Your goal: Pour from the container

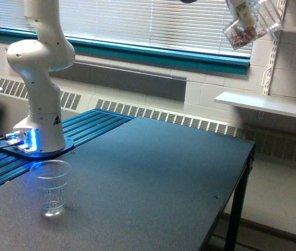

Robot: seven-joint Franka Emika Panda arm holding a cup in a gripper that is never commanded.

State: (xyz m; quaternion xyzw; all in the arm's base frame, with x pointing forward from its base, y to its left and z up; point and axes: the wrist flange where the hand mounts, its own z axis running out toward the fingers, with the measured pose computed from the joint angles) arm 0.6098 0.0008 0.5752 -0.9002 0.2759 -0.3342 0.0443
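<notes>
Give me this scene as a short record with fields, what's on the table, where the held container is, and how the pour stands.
held item: container, tilted, high at the exterior view's top right
contents: reddish-pink and white bits
receiver: empty ribbed cup, upright on the table near the robot base
alignment: container far from above the cup
pour: not started
gripper: mostly out of frame

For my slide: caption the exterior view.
Tilted container of reddish bits held high, far from the empty ribbed cup on the table.

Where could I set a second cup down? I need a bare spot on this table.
The dark tabletop is bare from the clear ribbed plastic cup across to its right edge. It is crowded only near the white robot base and blue slatted strip.
</notes>
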